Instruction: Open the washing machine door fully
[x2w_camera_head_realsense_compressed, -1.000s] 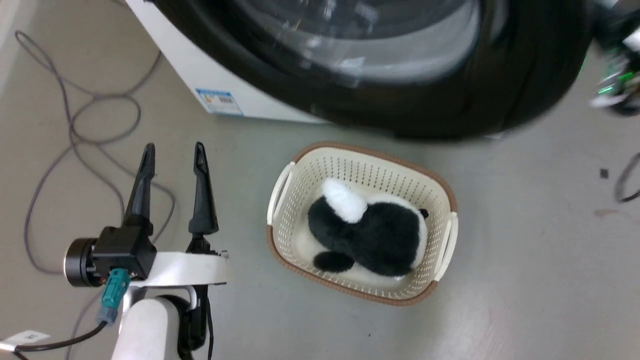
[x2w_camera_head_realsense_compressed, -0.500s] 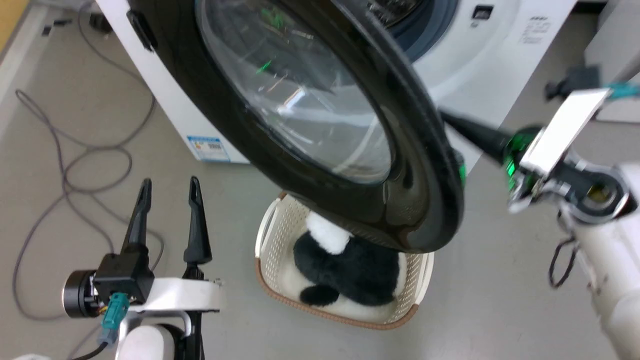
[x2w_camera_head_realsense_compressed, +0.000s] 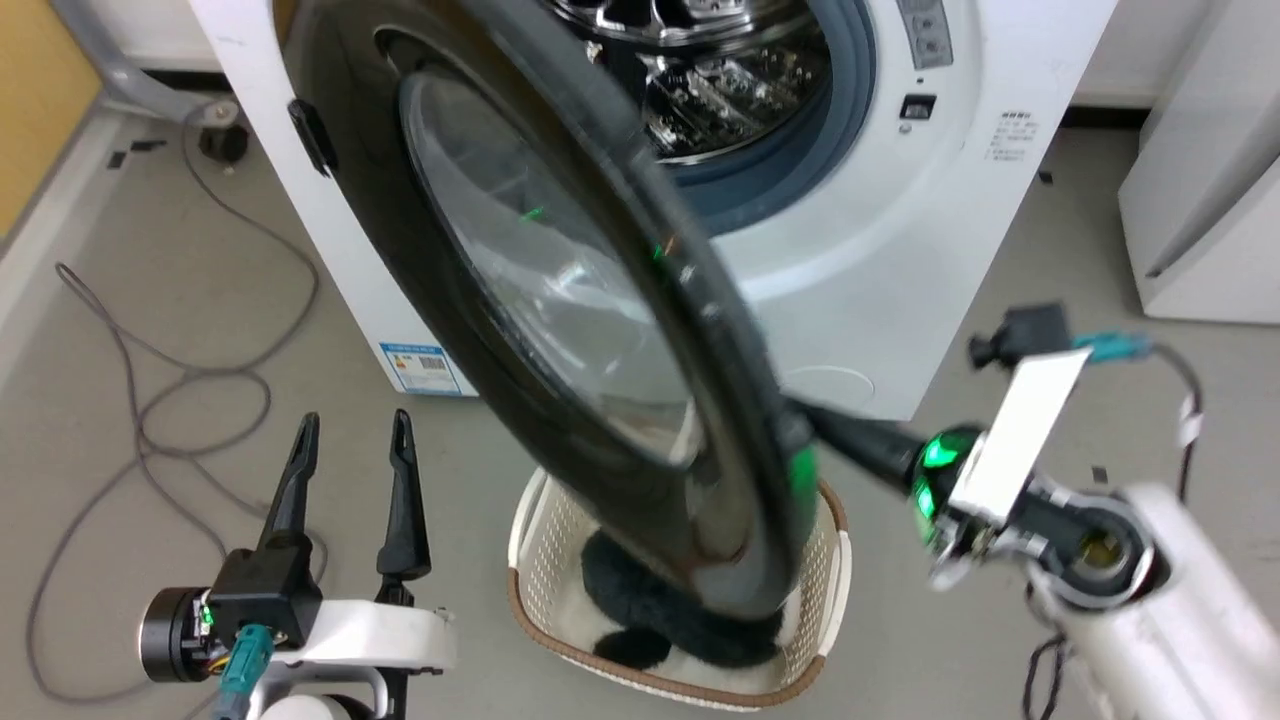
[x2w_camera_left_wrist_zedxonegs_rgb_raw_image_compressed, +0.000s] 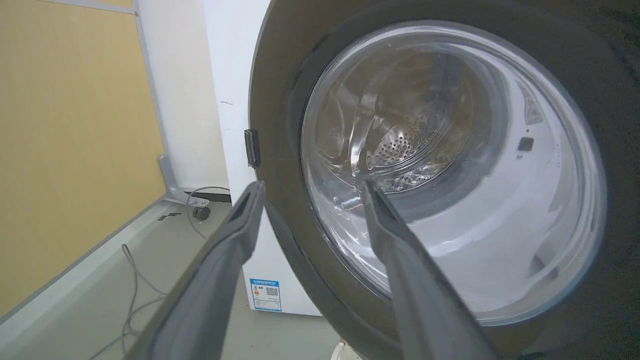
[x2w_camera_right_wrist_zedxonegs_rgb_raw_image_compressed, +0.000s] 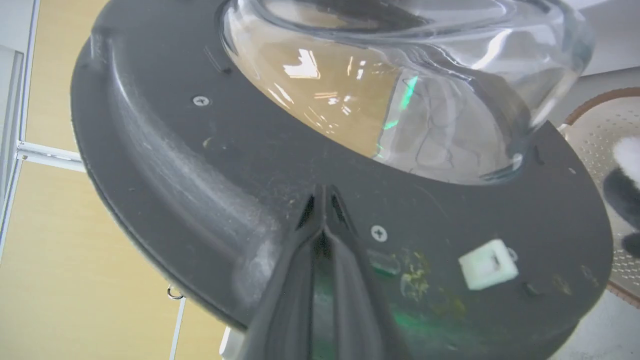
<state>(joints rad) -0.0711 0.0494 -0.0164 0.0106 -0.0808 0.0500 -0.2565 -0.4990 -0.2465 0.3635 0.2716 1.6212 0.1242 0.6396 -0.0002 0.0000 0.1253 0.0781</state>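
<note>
The right gripper is seen with its two long dark fingers pressed together, nothing between them. Its tips are set against the inner face of the large round glossy black door with a bulging clear glass window, near the rim. Beyond this gripper stands the white boxy front-loading washing machine, its door partly open. The left gripper is held empty, fingers apart, with the door's outer face ahead of it. A cream perforated plastic basket is seen beneath the door.
</note>
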